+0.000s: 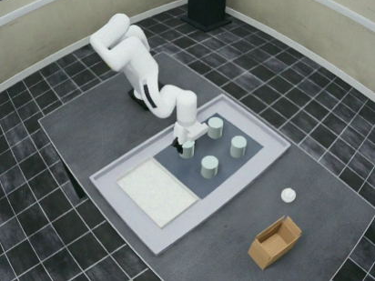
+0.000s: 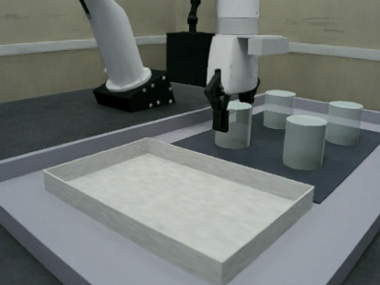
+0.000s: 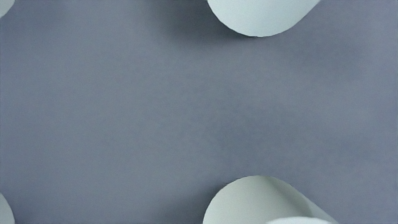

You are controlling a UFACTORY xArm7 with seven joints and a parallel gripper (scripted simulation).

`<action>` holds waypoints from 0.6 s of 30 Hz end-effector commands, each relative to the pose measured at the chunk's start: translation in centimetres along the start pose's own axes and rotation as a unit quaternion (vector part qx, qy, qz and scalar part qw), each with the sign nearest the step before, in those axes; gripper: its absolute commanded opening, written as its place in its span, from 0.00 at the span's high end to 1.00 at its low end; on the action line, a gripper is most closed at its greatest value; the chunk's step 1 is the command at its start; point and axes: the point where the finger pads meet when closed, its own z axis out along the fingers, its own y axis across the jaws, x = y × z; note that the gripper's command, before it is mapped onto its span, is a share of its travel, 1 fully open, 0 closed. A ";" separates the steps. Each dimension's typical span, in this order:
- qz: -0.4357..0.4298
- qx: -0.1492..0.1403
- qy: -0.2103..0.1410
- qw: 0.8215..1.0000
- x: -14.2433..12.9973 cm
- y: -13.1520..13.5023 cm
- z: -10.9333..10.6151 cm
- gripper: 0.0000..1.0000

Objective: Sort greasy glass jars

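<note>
Several pale glass jars stand upright on the dark drying mat (image 1: 214, 155). My gripper (image 2: 232, 112) is lowered over the jar nearest the tray (image 2: 233, 124), its black fingers on either side of it, shut on that jar, which rests on the mat; the same jar shows in the top view (image 1: 187, 148). Other jars stand apart from it, one at the mat's front (image 1: 209, 166), one to the right (image 1: 238, 146) and one at the back (image 1: 215, 127). The white tray (image 1: 156, 190) lies empty beside the mat. In the wrist view I see mat and jar tops (image 3: 260, 15), no fingers.
Mat and tray sit on a raised light-grey platform (image 1: 191, 172). A small white object (image 1: 288, 195) and an open cardboard box (image 1: 275, 242) lie on the table to the right. The arm's base (image 1: 136, 95) stands behind the platform.
</note>
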 end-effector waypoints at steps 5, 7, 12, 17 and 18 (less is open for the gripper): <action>0.000 0.000 0.002 1.000 0.2 0.0 -0.4 1.00; 0.000 0.000 0.002 1.000 0.2 0.0 -0.9 1.00; 0.000 0.000 0.002 1.000 0.2 0.0 -2.3 1.00; 0.000 0.000 0.002 1.000 0.2 0.0 -3.6 1.00; 0.000 0.000 0.002 1.000 0.2 0.0 -3.6 1.00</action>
